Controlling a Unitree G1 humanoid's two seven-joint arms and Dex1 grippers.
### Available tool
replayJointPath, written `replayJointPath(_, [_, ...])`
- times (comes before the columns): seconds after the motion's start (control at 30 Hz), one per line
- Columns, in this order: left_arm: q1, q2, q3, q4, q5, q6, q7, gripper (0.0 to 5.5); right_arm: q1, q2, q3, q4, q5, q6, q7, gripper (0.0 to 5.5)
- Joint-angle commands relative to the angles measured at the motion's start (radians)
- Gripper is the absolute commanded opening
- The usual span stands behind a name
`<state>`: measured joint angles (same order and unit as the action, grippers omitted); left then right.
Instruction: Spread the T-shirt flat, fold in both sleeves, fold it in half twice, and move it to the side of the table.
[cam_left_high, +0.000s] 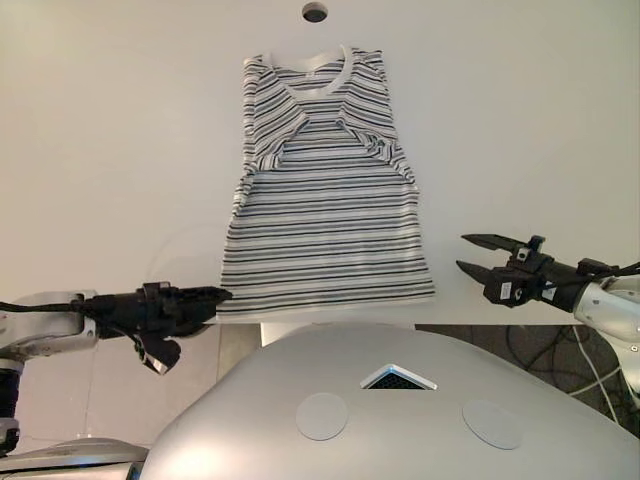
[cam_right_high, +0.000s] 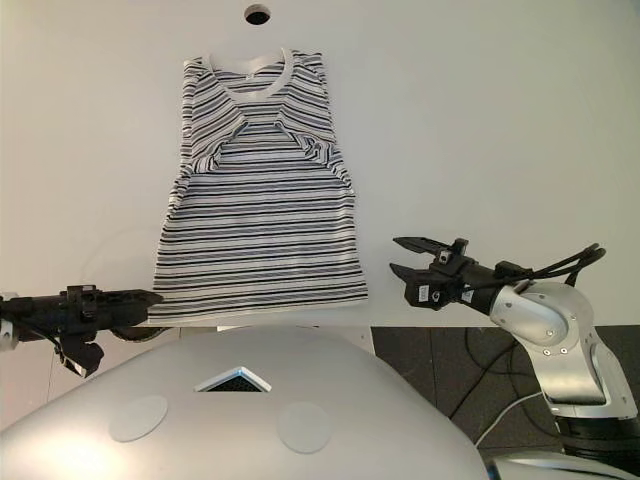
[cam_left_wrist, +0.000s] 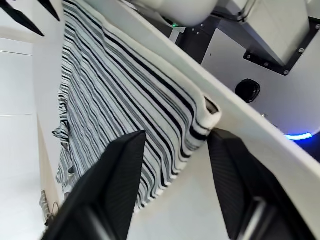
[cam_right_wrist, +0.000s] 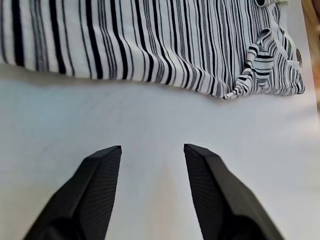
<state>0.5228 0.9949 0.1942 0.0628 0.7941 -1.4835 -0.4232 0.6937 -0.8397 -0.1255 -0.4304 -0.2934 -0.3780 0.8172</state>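
Left claw (cam_left_high: 220, 295) spread around half-hidden T-shirt (cam_left_high: 325, 200) corner, right claw (cam_left_high: 463, 252) parted

Left end effector (cam_left_high: 224, 294) and right end effector (cam_left_high: 463, 251), both agape

T-shirt (cam_left_high: 325, 200) on table (cam_left_high: 120, 150); left pincer (cam_left_high: 224, 294) perhaps touching its near-left corner, right pincer (cam_left_high: 463, 252) apart.

bright, soft, even light from above washes the white counter (cam_left_high: 520, 120); a faint, diffuse shadow edges the t-shirt (cam_right_wrist: 150, 40) hem in the right wrist view.
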Motion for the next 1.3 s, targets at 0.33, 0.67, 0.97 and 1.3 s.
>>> replayJointPath(0.33, [0.056,0.017,-0.083,-0.066,0.038,0.117,-0.018,1.68,0.107,-0.071,0.012,-0.086,-0.011,0.021,0.07,2.34])
replayJointPath(0.67, [0.083,0.106,-0.156,-0.22,-0.15,0.313,-0.114,0.01,-0.062,-0.067,0.201,-0.108,-0.07,0.02,0.1,2.34])
replayJointPath(0.97, [0.088,0.139,-0.168,-0.257,-0.208,0.371,-0.137,0.0,-0.1,-0.085,0.256,-0.107,-0.076,0.031,0.096,1.83])
replayJointPath(1.3, [0.081,0.126,-0.186,-0.252,-0.252,0.404,-0.137,0.0,-0.093,-0.107,0.245,-0.094,-0.054,0.022,0.082,0.01])
